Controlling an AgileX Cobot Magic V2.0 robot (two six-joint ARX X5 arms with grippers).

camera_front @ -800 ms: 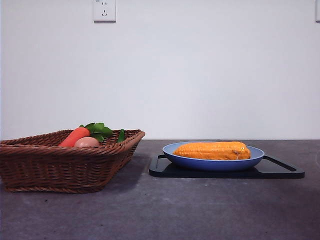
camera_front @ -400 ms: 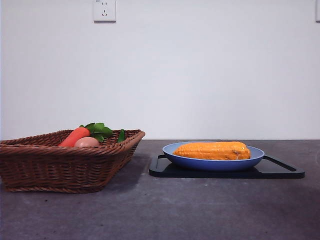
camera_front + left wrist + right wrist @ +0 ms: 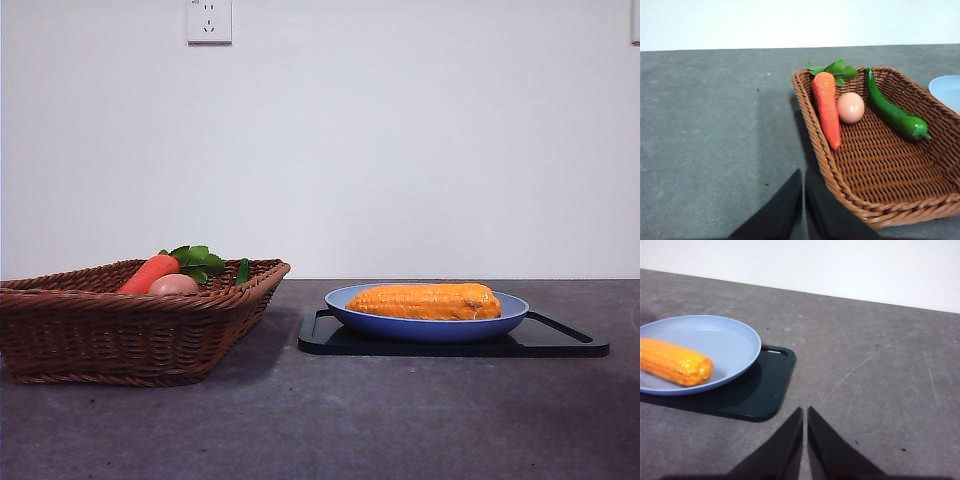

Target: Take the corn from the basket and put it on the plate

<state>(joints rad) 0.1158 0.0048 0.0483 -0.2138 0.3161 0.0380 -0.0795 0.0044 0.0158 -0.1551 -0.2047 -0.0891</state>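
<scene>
The orange-yellow corn (image 3: 425, 301) lies lengthwise on the light-blue plate (image 3: 430, 326); the right wrist view shows its end (image 3: 675, 362) on the plate (image 3: 725, 340). The wicker basket (image 3: 130, 320) stands at the left, and the left wrist view looks into the basket (image 3: 880, 175). My left gripper (image 3: 803, 175) is shut with nothing in it, hanging beside the basket's rim. My right gripper (image 3: 805, 412) is shut and holds nothing, off to the side of the plate and tray. Neither arm shows in the front view.
A carrot (image 3: 827, 107) with green leaves, an egg (image 3: 850, 107) and a green pepper (image 3: 895, 112) lie in the basket. A flat black tray (image 3: 560, 340) sits under the plate; the tray's corner (image 3: 767, 385) shows in the right wrist view. A wall stands behind the table.
</scene>
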